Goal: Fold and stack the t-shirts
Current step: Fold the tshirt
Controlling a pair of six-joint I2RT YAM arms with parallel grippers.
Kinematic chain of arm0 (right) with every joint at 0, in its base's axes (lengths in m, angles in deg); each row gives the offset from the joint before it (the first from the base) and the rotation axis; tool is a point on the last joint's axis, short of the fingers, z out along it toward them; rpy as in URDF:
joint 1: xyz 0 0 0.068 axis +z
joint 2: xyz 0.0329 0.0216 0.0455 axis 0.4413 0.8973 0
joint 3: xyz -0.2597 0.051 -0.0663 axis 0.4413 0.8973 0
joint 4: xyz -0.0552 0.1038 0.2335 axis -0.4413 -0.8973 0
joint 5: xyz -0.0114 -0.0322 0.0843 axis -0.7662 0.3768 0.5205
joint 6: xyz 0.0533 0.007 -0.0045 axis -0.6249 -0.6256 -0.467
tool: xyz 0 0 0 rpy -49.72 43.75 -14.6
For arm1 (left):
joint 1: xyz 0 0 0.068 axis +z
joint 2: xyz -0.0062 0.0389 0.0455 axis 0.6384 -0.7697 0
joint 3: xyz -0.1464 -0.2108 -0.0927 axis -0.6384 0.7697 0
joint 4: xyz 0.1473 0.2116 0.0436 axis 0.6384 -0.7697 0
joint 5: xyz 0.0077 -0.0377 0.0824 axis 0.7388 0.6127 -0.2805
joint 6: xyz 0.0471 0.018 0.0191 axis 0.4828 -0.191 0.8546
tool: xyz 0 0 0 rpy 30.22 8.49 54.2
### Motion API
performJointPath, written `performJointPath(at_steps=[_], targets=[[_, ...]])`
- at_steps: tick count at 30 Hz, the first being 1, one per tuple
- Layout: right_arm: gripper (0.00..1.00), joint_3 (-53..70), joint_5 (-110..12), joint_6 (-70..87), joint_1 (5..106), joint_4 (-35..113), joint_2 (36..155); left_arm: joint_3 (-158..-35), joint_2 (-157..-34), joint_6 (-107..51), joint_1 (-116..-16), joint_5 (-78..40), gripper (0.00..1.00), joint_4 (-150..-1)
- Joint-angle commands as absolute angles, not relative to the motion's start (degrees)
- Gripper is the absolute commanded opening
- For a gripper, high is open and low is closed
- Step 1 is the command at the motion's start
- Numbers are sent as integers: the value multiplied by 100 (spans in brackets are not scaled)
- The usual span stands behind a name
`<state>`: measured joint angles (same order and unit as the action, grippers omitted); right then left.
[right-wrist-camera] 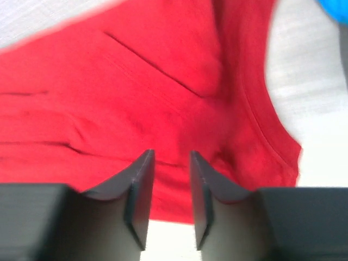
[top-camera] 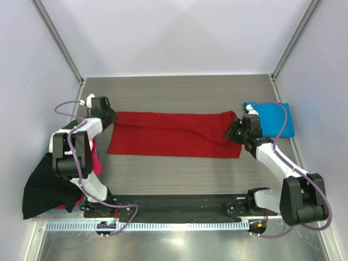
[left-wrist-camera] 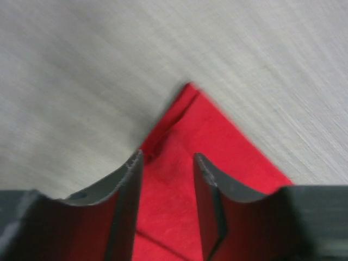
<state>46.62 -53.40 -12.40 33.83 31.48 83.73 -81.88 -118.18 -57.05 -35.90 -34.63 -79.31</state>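
The table (top-camera: 179, 176) is a grey, wood-grained surface boxed in by plain white walls (top-camera: 174, 38) with metal posts (top-camera: 57, 38) at the corners. A black strip (top-camera: 174, 202) runs along the table's near edge, on the arms' side of the red t-shirt (top-camera: 168, 136). That shirt lies flat in the middle of the table, folded into a long band that runs left to right. The left gripper (top-camera: 111, 117) sits over its far left corner. In the left wrist view the left gripper (left-wrist-camera: 167, 157) has its fingers parted and nothing pinched, and the corner of red cloth (left-wrist-camera: 217, 147) shows on the table below the gap. The right gripper (top-camera: 235, 130) is at the shirt's right end, by the collar. In the right wrist view it (right-wrist-camera: 169, 155) is likewise released, jaws apart, with the red fabric (right-wrist-camera: 109, 98) spread beneath and beyond them. A folded blue t-shirt (top-camera: 274, 117) lies just right of the red shirt's right end, behind the right gripper. Left of the red shirt, at the table's edge, is a loose heap with a black t-shirt (top-camera: 46, 187) and a magenta t-shirt (top-camera: 95, 157) partly hidden by the left arm.
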Motion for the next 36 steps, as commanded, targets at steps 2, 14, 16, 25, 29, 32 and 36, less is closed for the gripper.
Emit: performJointPath(at_steps=[2,14,16,25,29,32,36], targets=[[50,5174,-5657,-1493,3524,3850,7739,-7773,-11312,-6074,-3536,-3841,49,-7596],[52,3982,-4885,-1115,3884,3894,9035,-8492,-11354,-5495,-3914,-3674,47,-8332],[52,3752,-4779,-1098,4059,3947,9353,-8562,-11337,-5433,-4088,-3736,47,-8341],[41,2057,-3795,-1203,4850,4422,11417,-9511,-11934,-5125,-4389,-2754,43,-8649],[28,1179,-3611,-1483,5255,4500,12200,-9775,-12320,-5248,-4599,-2226,39,-8702],[21,590,-3478,-1607,5396,4571,12859,-9881,-12531,-5327,-4757,-1909,38,-8702],[15,-97,-3206,-1651,5581,4466,13564,-10048,-12822,-5319,-4977,-1496,36,-8711]])
